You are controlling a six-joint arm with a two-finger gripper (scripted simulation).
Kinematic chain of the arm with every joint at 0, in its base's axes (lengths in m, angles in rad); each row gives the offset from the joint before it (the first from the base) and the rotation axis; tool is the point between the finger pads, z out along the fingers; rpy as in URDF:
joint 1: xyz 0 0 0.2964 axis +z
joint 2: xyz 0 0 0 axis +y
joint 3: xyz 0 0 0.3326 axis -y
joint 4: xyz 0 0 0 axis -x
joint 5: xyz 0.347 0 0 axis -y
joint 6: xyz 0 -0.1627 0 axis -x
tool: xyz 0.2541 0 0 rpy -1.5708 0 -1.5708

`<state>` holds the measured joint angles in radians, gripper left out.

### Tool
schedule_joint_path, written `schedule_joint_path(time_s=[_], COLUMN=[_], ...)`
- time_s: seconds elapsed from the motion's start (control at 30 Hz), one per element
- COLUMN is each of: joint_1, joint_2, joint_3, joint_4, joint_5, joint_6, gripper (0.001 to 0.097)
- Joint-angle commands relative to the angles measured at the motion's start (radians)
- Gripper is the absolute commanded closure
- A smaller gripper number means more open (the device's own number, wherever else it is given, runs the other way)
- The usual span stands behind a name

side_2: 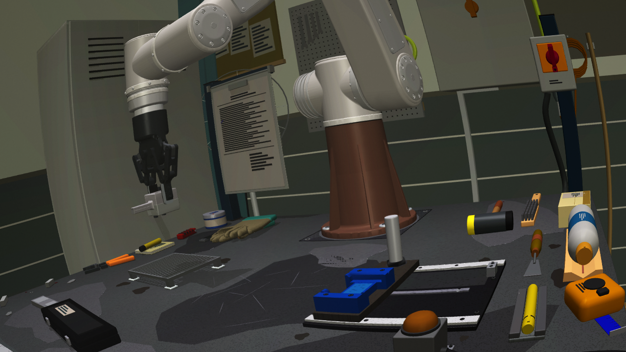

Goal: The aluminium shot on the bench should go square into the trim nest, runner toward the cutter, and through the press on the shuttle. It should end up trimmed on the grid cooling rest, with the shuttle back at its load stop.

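Observation:
The pale aluminium shot (156,204) hangs in the air at the left of the bench, clamped in my gripper (160,192), its thin runner sticking out to the left. It is well above the grid cooling rest (174,265), which lies flat on the bench below and slightly to the right. The blue trim nest (353,289) sits empty on the shuttle plate at the left end of the rails (455,265). An upright grey handle (392,239) stands at the plate's far edge. An orange dome button (420,321) sits in front of the rails.
Behind the bench stand a grey cabinet (83,144) and a notice board (248,133); my brown base (365,179) stands on the bench, at its back. Gloves (240,228), a tape roll (214,219) and small tools lie near the grid. A mallet (490,222), bottle (581,232) and orange device (594,297) crowd the right.

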<state>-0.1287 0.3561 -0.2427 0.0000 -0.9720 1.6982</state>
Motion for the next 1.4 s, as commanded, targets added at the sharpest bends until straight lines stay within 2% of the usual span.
schedule_joint_path(time_s=[0.0,0.83,1.07,1.37], joint_1=[-0.006,-0.054,-0.054,-0.055], joint_2=[0.001,0.026,0.047,0.098], joint_3=[0.005,0.031,0.020,-0.001], joint_4=[0.001,0.001,0.001,0.001], joint_5=[-0.001,-0.003,0.029,0.101], joint_6=[0.006,0.054,0.055,0.055], gripper=[0.0901,0.0901,0.0901,0.0901])
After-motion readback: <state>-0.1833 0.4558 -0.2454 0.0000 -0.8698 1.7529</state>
